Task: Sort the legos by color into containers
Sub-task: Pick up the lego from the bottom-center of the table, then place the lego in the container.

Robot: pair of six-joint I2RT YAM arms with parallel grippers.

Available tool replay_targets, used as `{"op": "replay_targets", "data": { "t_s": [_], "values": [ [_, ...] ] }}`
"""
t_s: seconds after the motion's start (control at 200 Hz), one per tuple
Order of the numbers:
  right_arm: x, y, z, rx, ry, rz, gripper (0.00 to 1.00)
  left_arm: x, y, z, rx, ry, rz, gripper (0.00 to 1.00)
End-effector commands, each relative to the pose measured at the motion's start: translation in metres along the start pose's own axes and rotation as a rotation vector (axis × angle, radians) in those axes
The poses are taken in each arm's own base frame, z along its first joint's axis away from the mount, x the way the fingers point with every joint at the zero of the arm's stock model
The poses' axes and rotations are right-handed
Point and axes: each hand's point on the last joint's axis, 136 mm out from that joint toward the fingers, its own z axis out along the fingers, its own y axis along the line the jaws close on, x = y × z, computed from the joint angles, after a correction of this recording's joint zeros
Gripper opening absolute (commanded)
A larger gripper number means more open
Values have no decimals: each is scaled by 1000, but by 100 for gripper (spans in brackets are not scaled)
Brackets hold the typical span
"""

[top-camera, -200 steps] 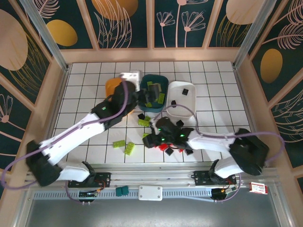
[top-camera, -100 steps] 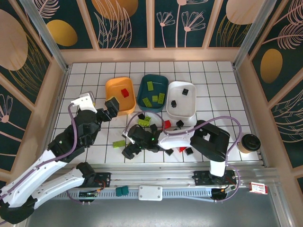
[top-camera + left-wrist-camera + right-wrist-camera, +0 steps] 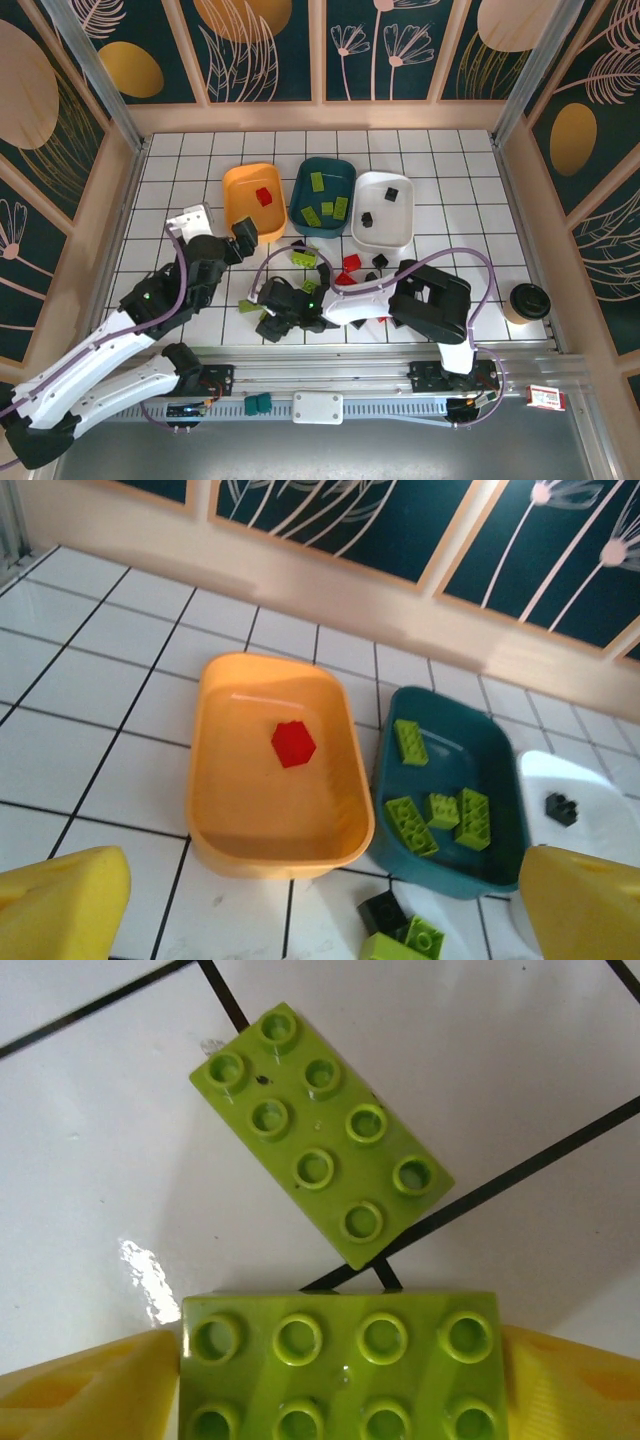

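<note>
**From above:** three tubs sit in a row at the far middle of the tiled counter (image 3: 450,180). The orange tub (image 3: 245,208) holds one red brick (image 3: 264,195), the teal tub (image 3: 335,175) holds several green ones, and the white tub (image 3: 390,232) holds two black ones. Loose legos (image 3: 303,258) in green, red and black lie scattered in front of the tubs. The left end effector (image 3: 243,236) hovers just beside the orange tub's near edge. The right end effector (image 3: 272,318) is low over the near middle of the counter.

**Left wrist:** the left end effector (image 3: 325,880) is spread wide with nothing between its yellow fingers. Beyond it are the orange tub (image 3: 230,810) with its red brick (image 3: 293,744), the teal tub (image 3: 480,760) with four green bricks, and the white tub (image 3: 595,825).

**Right wrist:** the right end effector (image 3: 340,1385) is closing on a green brick (image 3: 340,1355), with a finger at each end. A second brick (image 3: 320,1175), also green, lies flat and slanted on the counter just beyond.
</note>
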Motion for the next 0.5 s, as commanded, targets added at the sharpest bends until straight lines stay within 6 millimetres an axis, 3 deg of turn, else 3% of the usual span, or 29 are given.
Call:
{"op": "replay_targets", "data": {
  "t_s": [0.0,0.135,0.3,0.41,0.495],
  "values": [
    [14,-6,-6,16,13,-3,72,17,11,7,-45,33,4,99],
    [4,-14,-17,32,-52,12,62,33,19,11,-69,62,11,99],
    [-18,-29,-55,49,-199,47,54,50,35,13,-114,76,17,99],
    [-37,-55,-86,77,-310,110,51,70,46,16,-134,111,14,99],
    [-54,-90,-107,87,-387,210,49,87,52,19,-144,149,7,99]
  ]
}}
